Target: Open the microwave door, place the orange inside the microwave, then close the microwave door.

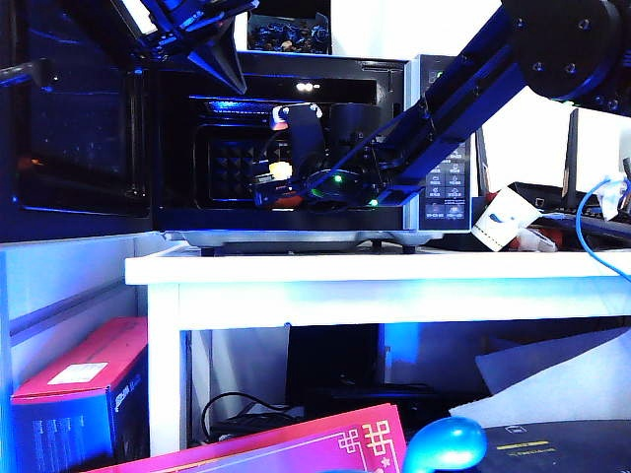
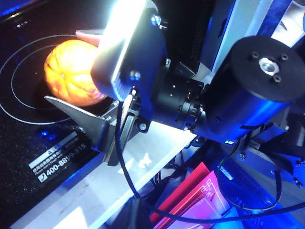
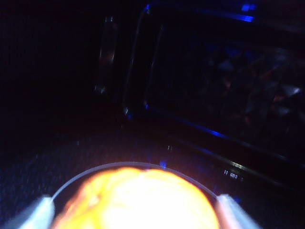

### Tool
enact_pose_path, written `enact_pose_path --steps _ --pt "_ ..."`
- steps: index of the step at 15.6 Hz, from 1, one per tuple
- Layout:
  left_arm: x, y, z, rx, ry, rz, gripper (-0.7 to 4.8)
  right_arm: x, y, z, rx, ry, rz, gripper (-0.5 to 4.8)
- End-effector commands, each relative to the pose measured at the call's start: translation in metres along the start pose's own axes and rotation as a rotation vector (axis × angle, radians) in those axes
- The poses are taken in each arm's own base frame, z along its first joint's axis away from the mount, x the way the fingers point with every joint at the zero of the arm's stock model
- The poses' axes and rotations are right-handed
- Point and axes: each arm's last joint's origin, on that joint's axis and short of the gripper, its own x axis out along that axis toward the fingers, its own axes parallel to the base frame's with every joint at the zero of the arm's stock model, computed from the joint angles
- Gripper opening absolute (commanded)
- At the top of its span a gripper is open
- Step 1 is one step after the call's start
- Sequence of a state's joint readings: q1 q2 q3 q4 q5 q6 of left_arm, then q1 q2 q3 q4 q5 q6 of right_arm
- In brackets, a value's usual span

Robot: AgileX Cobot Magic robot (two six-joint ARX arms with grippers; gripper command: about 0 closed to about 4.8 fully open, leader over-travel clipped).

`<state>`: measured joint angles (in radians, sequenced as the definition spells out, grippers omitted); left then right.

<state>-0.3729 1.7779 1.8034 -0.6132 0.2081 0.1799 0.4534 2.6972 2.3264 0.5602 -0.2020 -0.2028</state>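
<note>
- Orange (image 3: 138, 195) fruit with dimpled, ribbed skin is sitting on the round glass turntable (image 2: 28, 57) inside the microwave (image 1: 439, 128). It is glowing bright yellow-orange under the light.
- We are seeing the microwave door (image 1: 79, 118) swung fully open to the left of the exterior view, its glossy black glass reflecting blue light.
- We are seeing the right arm reaching through the opening into the dark cavity. The right tool (image 3: 136, 212) is standing with its pale fingers (image 3: 33, 214) spread wide, one on each side of the orange and right against its skin. We cannot tell whether they are pressing on it or just clear of it.
- We are finding the left tool (image 1: 219, 61) hanging above the top front edge of the microwave, its dark tip pointing down, well apart from the fruit. It is fully shut.
- We are noting a dark sticker with white printed digits (image 2: 57, 160) on the cavity floor in front of the turntable.
- We are seeing the microwave standing on a white desk (image 1: 394, 268), with a tilted white paper cup (image 1: 498, 219) just beside it on the right and a blue cable (image 1: 592, 236) looping at the far right.
- We are seeing a pink box (image 1: 84, 379) under the desk at the left, pink printed card in the foreground and a rounded blue object (image 1: 444, 443) near the lower edge.
</note>
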Motion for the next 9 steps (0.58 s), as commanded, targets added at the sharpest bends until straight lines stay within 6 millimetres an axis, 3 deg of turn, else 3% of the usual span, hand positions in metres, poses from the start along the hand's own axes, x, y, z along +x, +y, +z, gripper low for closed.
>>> enact_pose_path --steps 1,9 --pt "-0.002 0.0 0.001 -0.004 -0.005 0.003 -0.04 0.001 -0.001 0.016 -0.006 0.032 -0.024 4.79" --pt "-0.002 0.0 0.002 -0.013 -0.014 0.005 -0.05 -0.005 -0.006 0.046 -0.038 0.258 -0.032 4.79"
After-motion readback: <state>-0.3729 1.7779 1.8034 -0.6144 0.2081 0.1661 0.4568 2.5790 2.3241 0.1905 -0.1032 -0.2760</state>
